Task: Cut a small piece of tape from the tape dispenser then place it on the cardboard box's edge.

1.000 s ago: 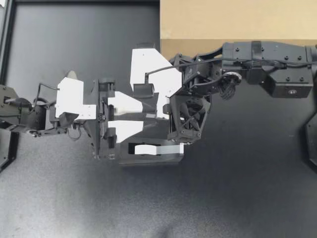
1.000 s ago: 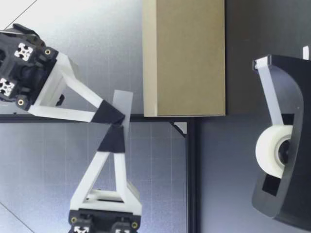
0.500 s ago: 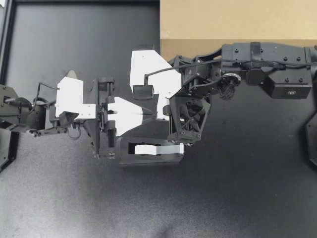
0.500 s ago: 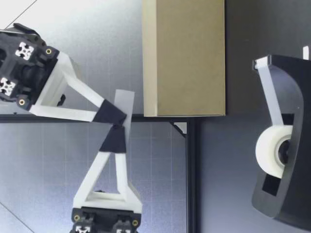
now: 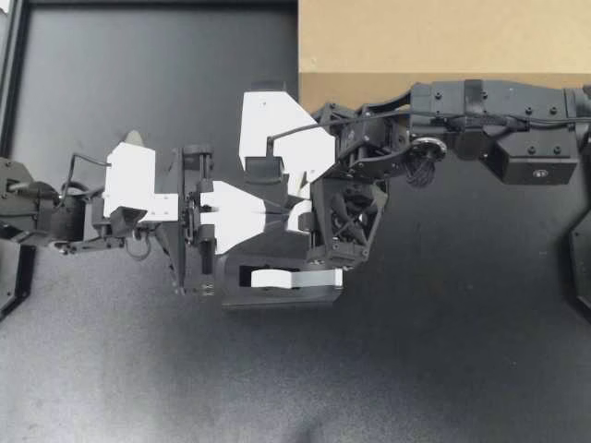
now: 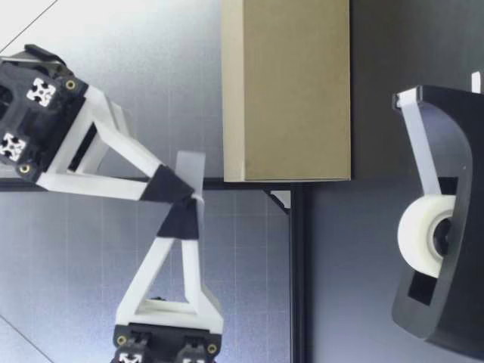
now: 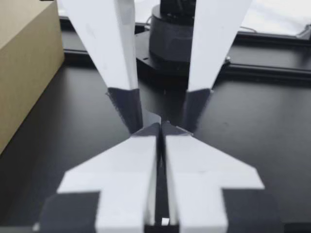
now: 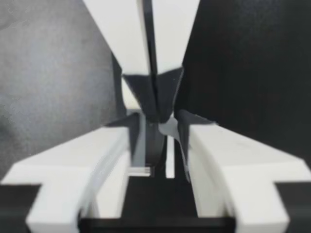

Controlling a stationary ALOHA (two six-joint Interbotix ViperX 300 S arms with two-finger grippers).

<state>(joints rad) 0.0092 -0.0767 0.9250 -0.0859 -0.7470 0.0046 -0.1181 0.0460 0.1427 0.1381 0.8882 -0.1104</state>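
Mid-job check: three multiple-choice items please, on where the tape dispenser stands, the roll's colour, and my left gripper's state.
1. Where does the black plastic tape dispenser stand?
A. on the dark table, apart from the brown cardboard box
B. on top of that box
C. in a gripper

2. What colour is the round tape roll in it?
A. red
B. green
C. white

3. The left gripper has its jaws:
A. wide open
B. shut together
C. hidden

Answers: A, the top view shows it on the table, away from the box; C, white in the low view; B, pressed together in the left wrist view.
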